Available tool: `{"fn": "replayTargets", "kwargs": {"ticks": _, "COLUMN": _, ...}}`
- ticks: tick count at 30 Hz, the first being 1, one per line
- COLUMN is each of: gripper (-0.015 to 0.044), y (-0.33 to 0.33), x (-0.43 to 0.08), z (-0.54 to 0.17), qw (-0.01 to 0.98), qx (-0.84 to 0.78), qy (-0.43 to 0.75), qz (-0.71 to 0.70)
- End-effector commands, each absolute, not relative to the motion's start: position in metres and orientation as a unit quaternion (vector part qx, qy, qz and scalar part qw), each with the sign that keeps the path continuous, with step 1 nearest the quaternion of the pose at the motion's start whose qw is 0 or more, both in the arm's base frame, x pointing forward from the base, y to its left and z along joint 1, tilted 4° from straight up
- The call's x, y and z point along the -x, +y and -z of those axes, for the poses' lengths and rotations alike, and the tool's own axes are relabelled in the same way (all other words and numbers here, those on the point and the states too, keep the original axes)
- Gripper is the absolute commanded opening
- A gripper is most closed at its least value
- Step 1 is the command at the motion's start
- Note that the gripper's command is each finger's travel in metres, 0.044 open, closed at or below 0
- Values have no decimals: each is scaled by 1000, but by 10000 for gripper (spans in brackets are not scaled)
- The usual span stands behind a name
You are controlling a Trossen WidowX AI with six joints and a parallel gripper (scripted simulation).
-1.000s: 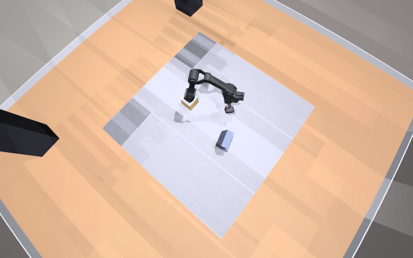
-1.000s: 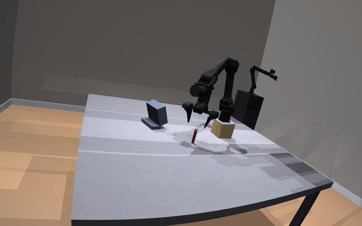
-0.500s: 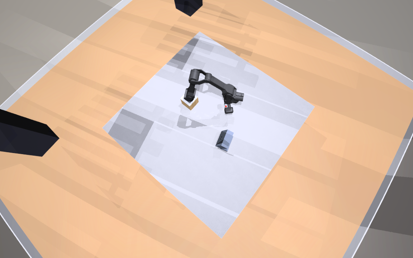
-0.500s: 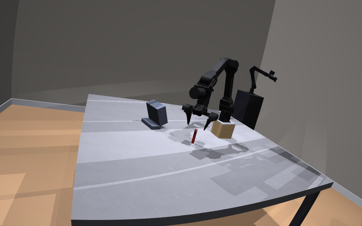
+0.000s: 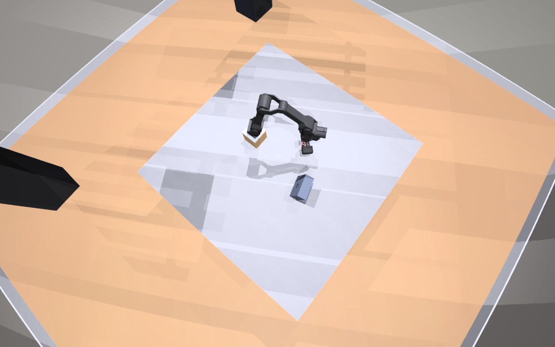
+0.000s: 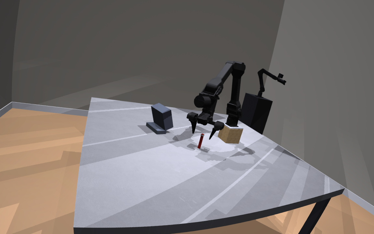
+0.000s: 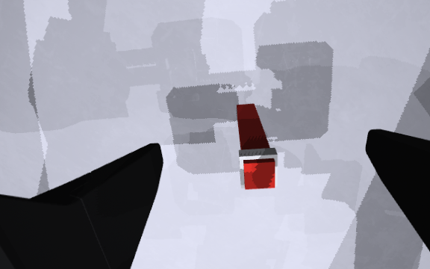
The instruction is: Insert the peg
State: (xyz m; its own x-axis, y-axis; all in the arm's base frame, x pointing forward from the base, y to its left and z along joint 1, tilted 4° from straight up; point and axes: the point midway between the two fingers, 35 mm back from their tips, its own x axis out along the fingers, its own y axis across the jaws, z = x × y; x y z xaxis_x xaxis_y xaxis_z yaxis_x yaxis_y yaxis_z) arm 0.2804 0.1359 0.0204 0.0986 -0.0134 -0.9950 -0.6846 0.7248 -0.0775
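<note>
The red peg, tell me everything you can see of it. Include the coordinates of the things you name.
The red peg [image 5: 303,143] [image 6: 200,141] [image 7: 254,131] is a slim, straight bar with flat sides and a square top. Its shaft looks darker red than its bright top, and a pale grey-white band wraps it just below that top. The material looks smooth, perhaps plastic or painted. It stands upright on the table [image 5: 244,233] [image 6: 142,174], between the sloped panel [image 5: 301,188] [image 6: 161,116] and the wooden block [image 5: 254,139] [image 6: 230,134]. Only the table appears to touch it.

The arm [image 5: 293,113] [image 6: 223,76] rises, bends at the elbow and reaches out and down. Its hand [image 5: 304,145] [image 6: 201,136] [image 7: 262,146] points down above the tabletop, fingers [image 6: 193,125] spread wide, nothing gripped.
</note>
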Motion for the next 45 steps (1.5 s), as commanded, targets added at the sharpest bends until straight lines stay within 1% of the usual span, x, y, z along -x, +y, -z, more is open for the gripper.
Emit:
{"fn": "replayTargets", "kwargs": {"ticks": 1, "gripper": 440, "y": 134, "x": -276, "z": -10, "qw": 681, "qx": 278, "qy": 631, "qz": -246}}
{"fn": "replayTargets", "kwargs": {"ticks": 13, "gripper": 440, "y": 133, "x": -277, "z": 9, "qw": 681, "qx": 278, "qy": 632, "qz": -246}}
{"fn": "replayTargets", "kwargs": {"ticks": 23, "gripper": 440, "y": 133, "x": -277, "z": 10, "qw": 681, "qx": 278, "qy": 632, "qz": -246}}
{"fn": "replayTargets", "kwargs": {"ticks": 38, "gripper": 46, "y": 134, "x": -280, "z": 7, "qw": 684, "qx": 278, "qy": 629, "qz": -243}}
{"fn": "replayTargets", "kwargs": {"ticks": 45, "gripper": 0, "y": 134, "x": -280, "z": 7, "qw": 684, "qx": 278, "qy": 629, "qz": -243}}
